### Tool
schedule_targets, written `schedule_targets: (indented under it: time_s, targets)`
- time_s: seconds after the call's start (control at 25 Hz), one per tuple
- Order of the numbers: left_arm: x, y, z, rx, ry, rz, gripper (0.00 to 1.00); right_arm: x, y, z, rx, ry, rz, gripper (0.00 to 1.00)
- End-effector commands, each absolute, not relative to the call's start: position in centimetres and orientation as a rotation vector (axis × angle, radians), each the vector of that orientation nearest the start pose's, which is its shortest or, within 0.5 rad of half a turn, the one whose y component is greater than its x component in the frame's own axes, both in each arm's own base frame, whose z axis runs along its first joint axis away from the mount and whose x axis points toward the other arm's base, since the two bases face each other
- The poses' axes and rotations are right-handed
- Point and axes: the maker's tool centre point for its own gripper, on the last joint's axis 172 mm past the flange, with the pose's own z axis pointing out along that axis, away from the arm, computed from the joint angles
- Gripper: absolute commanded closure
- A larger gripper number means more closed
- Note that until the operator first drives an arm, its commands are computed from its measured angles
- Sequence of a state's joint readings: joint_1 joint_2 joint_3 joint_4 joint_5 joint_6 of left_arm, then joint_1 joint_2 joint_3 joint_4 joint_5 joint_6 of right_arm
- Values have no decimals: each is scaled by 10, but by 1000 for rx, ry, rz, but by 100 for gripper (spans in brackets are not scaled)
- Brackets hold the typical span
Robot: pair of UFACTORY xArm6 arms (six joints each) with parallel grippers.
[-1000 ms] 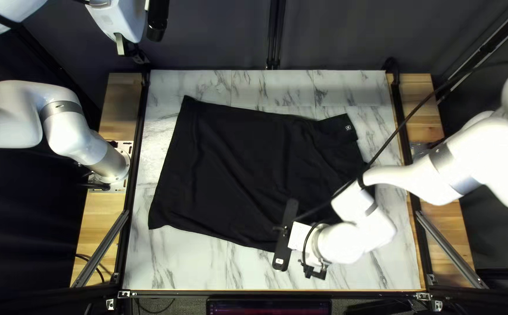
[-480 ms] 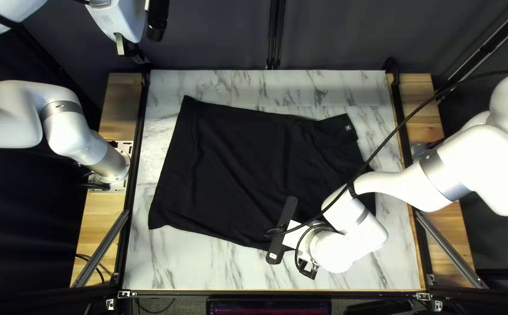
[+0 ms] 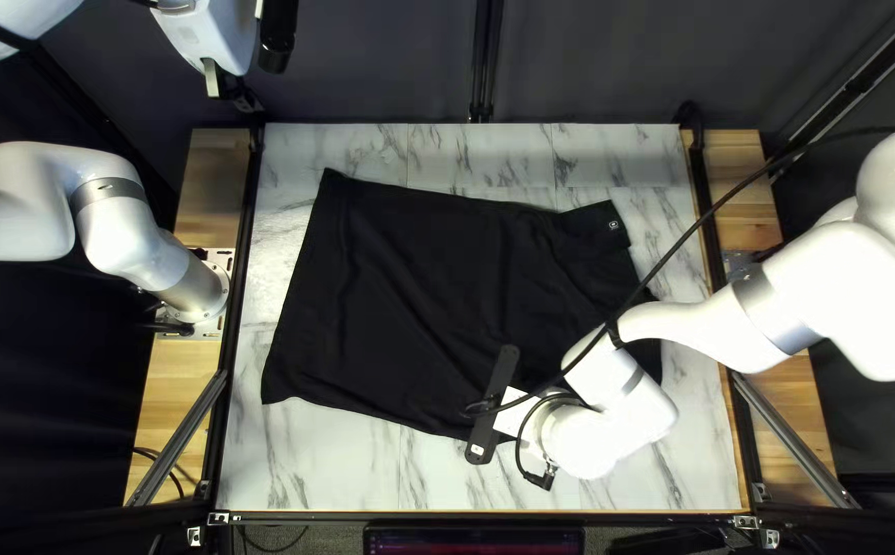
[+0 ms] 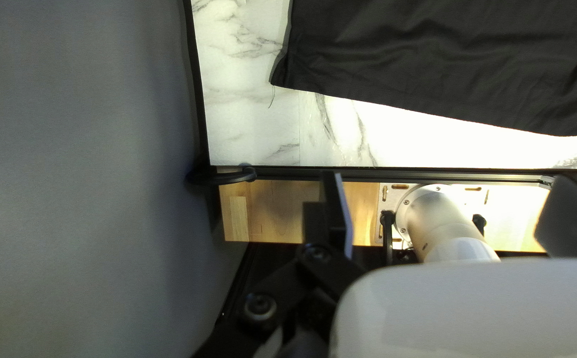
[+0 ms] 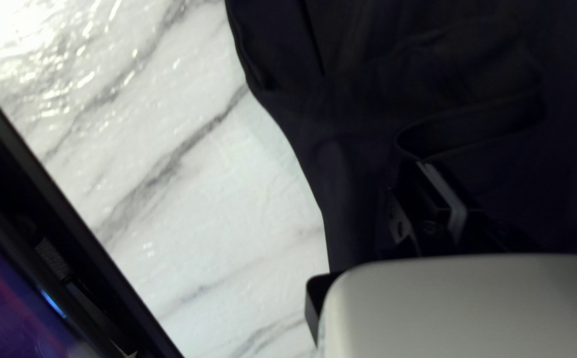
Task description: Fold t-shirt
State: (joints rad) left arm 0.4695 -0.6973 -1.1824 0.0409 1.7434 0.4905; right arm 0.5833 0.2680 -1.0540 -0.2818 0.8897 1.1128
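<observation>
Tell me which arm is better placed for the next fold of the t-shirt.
Right, I'd judge: the right gripper is at the black t-shirt's near side, while the left gripper hangs away from the cloth.

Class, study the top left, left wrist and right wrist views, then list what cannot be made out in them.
- Top left view: part of the T-shirt, hidden beneath the right arm.
- Top left view: what the pale mark on the T-shirt shows; too small.
- Top left view: some of the left arm, cut off by the edge.
- Left wrist view: the T-shirt's far part, cut off by the edge.
- Right wrist view: how many layers lie there; dark and blurred.
</observation>
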Motion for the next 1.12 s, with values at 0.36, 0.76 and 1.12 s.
schedule_targets:
  time_s: [0.36,0.76,1.12]
  targets:
    - [238,134,441,-3039,17,-156,0,395,191,95,-3315,649,-115,100]
    - [238,134,441,-3039,17,-156,0,384,169,103,-3310,714,-100,95]
    - [238,134,441,-3039,17,-156,0,369,149,87,-3270,793,-59,0]
